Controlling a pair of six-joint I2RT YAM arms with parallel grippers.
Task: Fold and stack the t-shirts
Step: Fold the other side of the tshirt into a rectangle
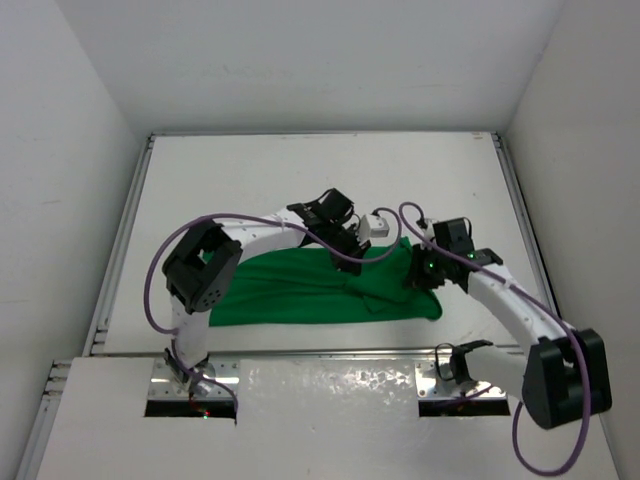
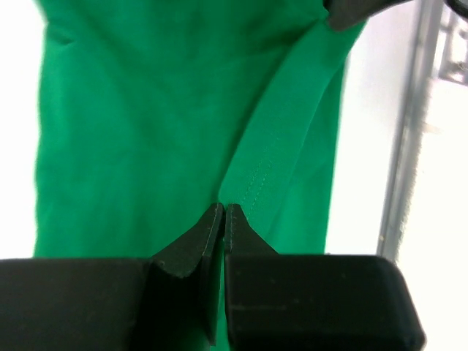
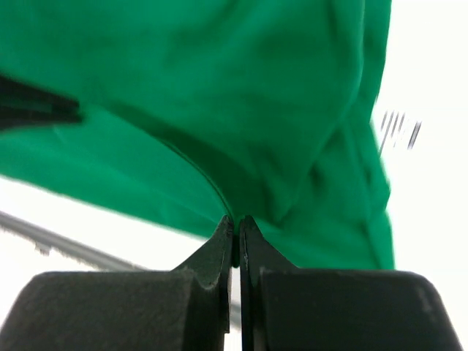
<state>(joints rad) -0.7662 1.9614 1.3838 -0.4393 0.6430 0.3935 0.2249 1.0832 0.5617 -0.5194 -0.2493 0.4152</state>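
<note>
My green t-shirt (image 1: 290, 290) lies bunched on the white worktop (image 1: 300, 170), low in the middle of the top view. My right tool (image 3: 237, 223) is clenched on a fold at the shirt's right end. A bit higher up, my left tool (image 2: 223, 212) pinches a stitched edge.

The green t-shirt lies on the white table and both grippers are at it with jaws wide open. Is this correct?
No, both pairs of jaws are shut on the t-shirt. The wrist views show it: the left gripper pinches a hem, the right gripper a fold. The rest is right.
</note>
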